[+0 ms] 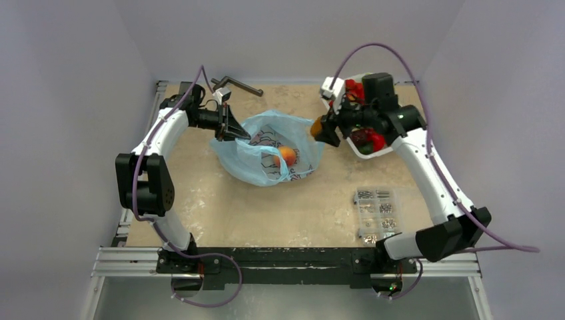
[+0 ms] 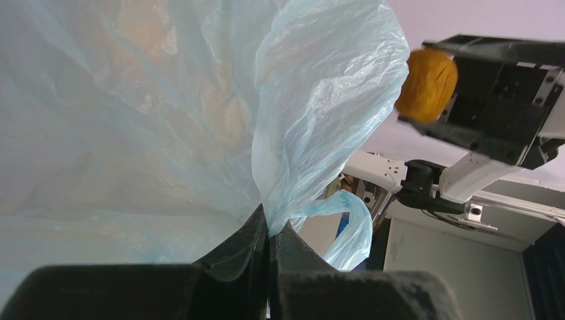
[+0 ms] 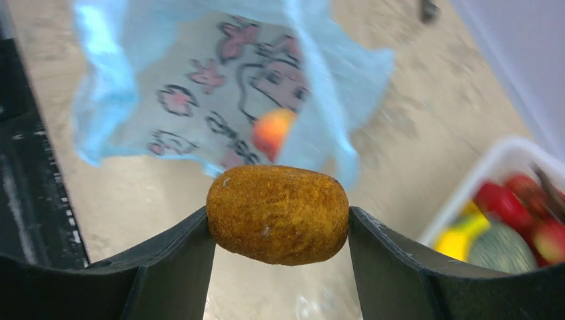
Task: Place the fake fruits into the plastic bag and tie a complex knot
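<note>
On the table [image 1: 266, 213], the blue plastic bag [image 1: 270, 150] lies in the middle with its mouth open. The left claw [image 2: 268, 230] is shut tight on the bag's edge and holds that edge up. One round fruit [image 1: 286, 156], orange and red, sits inside the bag on the white patch with pink flowers. The right claw [image 1: 324, 130] hangs in the air just by the right edge of the bag. It holds a brown fuzzy fruit [image 3: 277, 215] between its two fingers, one finger on each end. More fake fruits [image 3: 506, 220], red, yellow and green, lie in the white tray [image 3: 493, 163] to the right of the bag. A clear box of screws [image 1: 375, 213] sits nearer the right arm's base, well apart from the bag.
</note>
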Tool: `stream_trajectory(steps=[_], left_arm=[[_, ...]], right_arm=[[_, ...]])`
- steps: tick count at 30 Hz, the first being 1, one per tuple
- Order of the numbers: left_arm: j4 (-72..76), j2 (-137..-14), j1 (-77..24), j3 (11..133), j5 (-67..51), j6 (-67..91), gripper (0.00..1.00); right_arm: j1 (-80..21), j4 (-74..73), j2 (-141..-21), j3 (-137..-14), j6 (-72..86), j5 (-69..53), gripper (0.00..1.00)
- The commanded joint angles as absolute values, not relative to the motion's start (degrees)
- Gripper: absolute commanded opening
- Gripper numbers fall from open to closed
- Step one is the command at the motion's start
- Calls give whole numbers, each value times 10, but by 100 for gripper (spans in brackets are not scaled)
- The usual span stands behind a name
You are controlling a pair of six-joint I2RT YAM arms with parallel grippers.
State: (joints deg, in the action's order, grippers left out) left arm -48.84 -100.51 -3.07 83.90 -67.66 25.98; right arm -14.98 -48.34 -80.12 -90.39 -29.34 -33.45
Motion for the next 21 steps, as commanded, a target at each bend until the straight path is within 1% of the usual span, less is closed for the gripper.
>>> stream_trajectory(steps=[1, 6, 10, 13, 14, 15, 16, 17, 18, 19, 21], left_arm=[[-466, -1008, -31, 855, -705, 280, 0], [-447, -1020, -31, 858, -719, 301, 0], [-449, -1024, -31, 860, -728, 301, 0], [-457, -1023, -31, 858, -730, 294, 0], [-458, -1023, -31, 856, -731, 292, 0], [-460, -1022, -31, 854, -730, 289, 0], [-462, -1022, -31, 852, -730, 287, 0], [-464, -1022, -31, 852, -730, 285, 0], [-465, -1021, -31, 852, -730, 284, 0], [-464, -1021, -30, 852, -730, 283, 0], [-465, -1023, -30, 855, -729, 283, 0]], right_arm=[[-252, -368, -827, -848, -264, -331, 15], [-346, -118, -847, -747, -228, -240, 13], [-375, -20, -908, -725, -228, -184, 10], [-380, 90, -941, -704, -226, -136, 10], [-382, 107, -954, -706, -226, -127, 10], [-385, 114, -969, -713, -226, -124, 14], [-387, 111, -984, -725, -228, -124, 27], [-391, 103, -999, -736, -228, -124, 35], [-393, 94, -1016, -745, -230, -127, 39], [-395, 94, -1023, -745, -233, -128, 46], [-398, 98, -1026, -736, -240, -131, 65]])
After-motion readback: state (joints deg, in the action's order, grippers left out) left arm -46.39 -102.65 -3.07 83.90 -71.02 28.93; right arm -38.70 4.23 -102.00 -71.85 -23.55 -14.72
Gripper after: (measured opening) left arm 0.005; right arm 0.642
